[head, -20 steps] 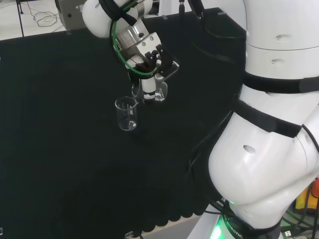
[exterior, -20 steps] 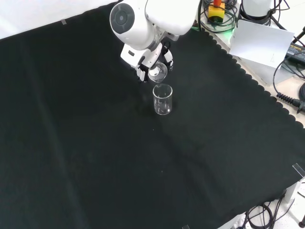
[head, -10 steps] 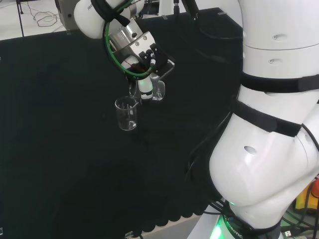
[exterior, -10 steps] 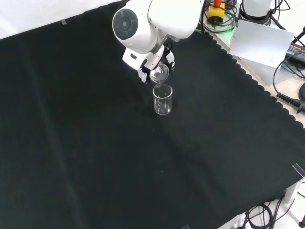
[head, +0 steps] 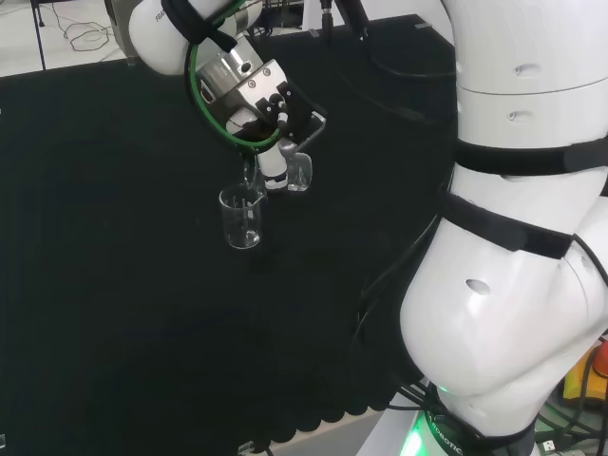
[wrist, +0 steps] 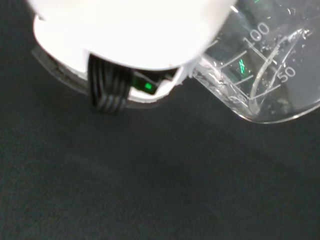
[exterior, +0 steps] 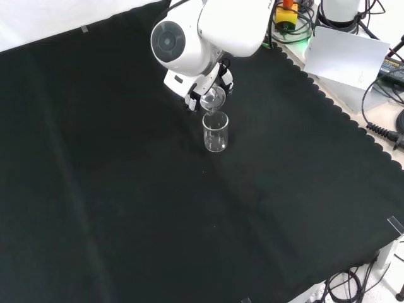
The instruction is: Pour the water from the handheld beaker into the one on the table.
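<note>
The robot hand (head: 271, 114), gripping the tilted beaker (head: 297, 171), has shifted seemingly closer above the standing beaker (head: 241, 217).

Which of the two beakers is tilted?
The held beaker, gripped in the hand and tipped toward the other. The table beaker stands upright on the cloth, just below the held one's lip.

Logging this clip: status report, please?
Hand shut on held beaker, tilted beside table beaker. Table beaker upright on cloth. Nothing in the way.
</note>
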